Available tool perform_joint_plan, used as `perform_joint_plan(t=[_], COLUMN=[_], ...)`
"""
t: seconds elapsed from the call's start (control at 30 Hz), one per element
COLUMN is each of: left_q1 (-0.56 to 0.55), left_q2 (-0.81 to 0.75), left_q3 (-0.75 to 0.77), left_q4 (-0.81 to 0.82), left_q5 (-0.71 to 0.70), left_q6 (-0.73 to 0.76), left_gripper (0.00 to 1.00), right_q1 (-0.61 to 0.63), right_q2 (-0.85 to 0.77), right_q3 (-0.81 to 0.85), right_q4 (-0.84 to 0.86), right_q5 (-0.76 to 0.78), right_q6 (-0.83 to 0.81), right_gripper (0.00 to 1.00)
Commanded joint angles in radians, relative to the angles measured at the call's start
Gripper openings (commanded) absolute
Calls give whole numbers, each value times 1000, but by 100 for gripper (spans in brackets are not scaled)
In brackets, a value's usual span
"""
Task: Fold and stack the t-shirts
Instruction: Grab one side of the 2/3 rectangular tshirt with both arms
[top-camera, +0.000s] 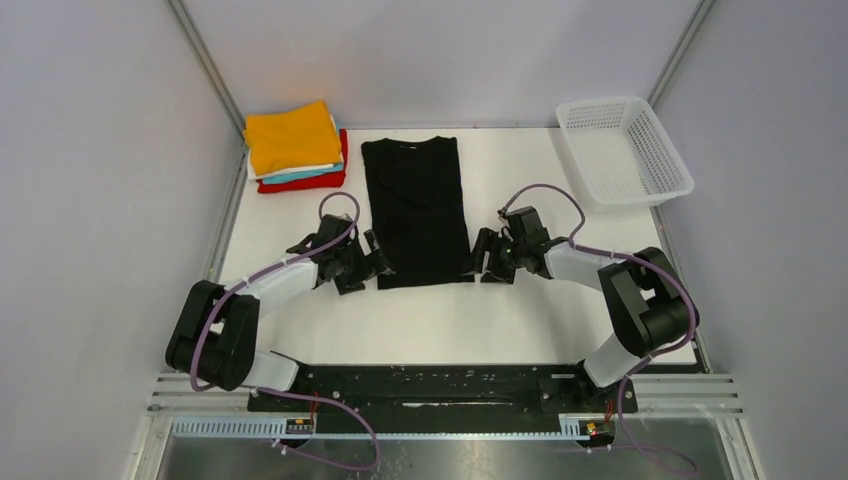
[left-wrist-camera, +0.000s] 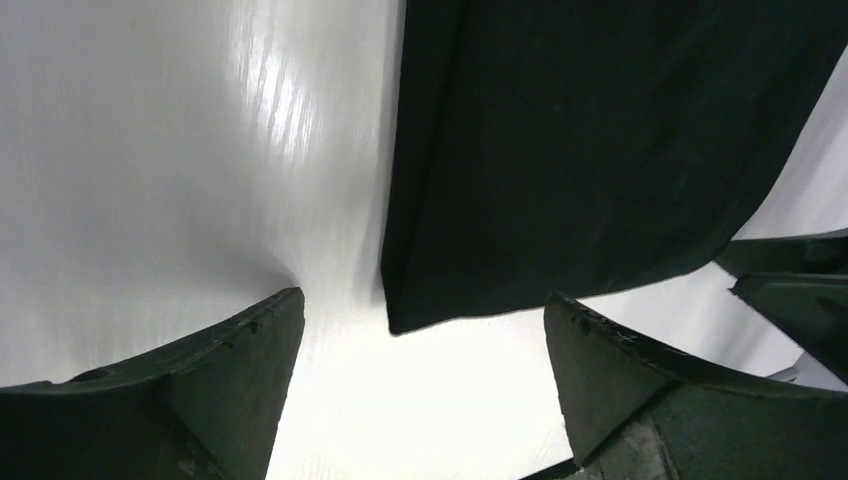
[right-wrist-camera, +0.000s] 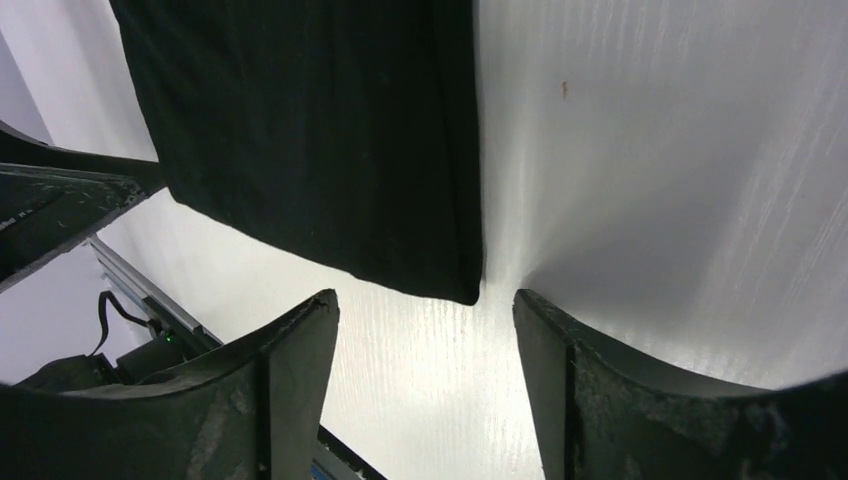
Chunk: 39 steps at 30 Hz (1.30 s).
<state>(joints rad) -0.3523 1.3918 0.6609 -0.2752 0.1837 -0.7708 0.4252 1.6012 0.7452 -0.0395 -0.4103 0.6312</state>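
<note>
The black t-shirt (top-camera: 417, 210) lies flat on the white table, its sides folded in so it forms a long strip, collar at the far end. My left gripper (top-camera: 375, 262) is open and empty beside its near left corner. In the left wrist view (left-wrist-camera: 425, 310) that corner (left-wrist-camera: 400, 318) lies just ahead of the jaws. My right gripper (top-camera: 478, 258) is open and empty beside the near right corner, which shows just ahead of the jaws (right-wrist-camera: 425, 300) in the right wrist view (right-wrist-camera: 465, 290). A folded stack with the orange shirt (top-camera: 292, 135) on top, over white, teal and red ones, sits at the far left.
A white mesh basket (top-camera: 623, 150) stands at the far right corner. Metal frame posts and grey walls close in the table on the left, right and back. The black arm-base rail (top-camera: 440, 385) runs along the near edge.
</note>
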Motion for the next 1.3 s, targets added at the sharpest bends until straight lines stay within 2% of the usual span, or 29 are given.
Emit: perform_joint_plan(t=[0.0, 0.07, 0.2, 0.27, 0.93, 1.03, 1.13, 1.2, 1.23, 1.27], left_q1=[-8, -18, -26, -31, -39, -39, -40, -40, -40, -40], left_q2=[54, 72, 103, 114, 49, 44, 78, 107, 124, 143], left_q3=[-1, -9, -32, -37, -82, -96, -87, -79, -71, -61], left_q4=[66, 71, 104, 105, -18, 8, 47, 83, 101, 109], left_q5=[24, 22, 55, 58, -42, -43, -39, -20, -13, -9], left_q6=[-10, -13, -27, -31, -35, -45, -50, -53, -55, -55], left_gripper=[85, 77, 60, 54, 52, 50, 32, 15, 2, 0], right_q1=[0, 0, 1, 1, 10, 12, 15, 15, 16, 16], right_q2=[33, 41, 56, 63, 127, 135, 143, 144, 143, 142], right_q3=[10, 10, 7, 9, 17, 19, 22, 19, 17, 14], right_q4=[1, -8, -10, -10, 73, 83, 88, 95, 98, 103], right_q5=[19, 26, 31, 28, 2, 0, -8, -8, -12, -17], right_q6=[-4, -9, -9, -8, 33, 40, 41, 38, 34, 30], right_gripper=[69, 65, 42, 37, 34, 33, 29, 23, 20, 16])
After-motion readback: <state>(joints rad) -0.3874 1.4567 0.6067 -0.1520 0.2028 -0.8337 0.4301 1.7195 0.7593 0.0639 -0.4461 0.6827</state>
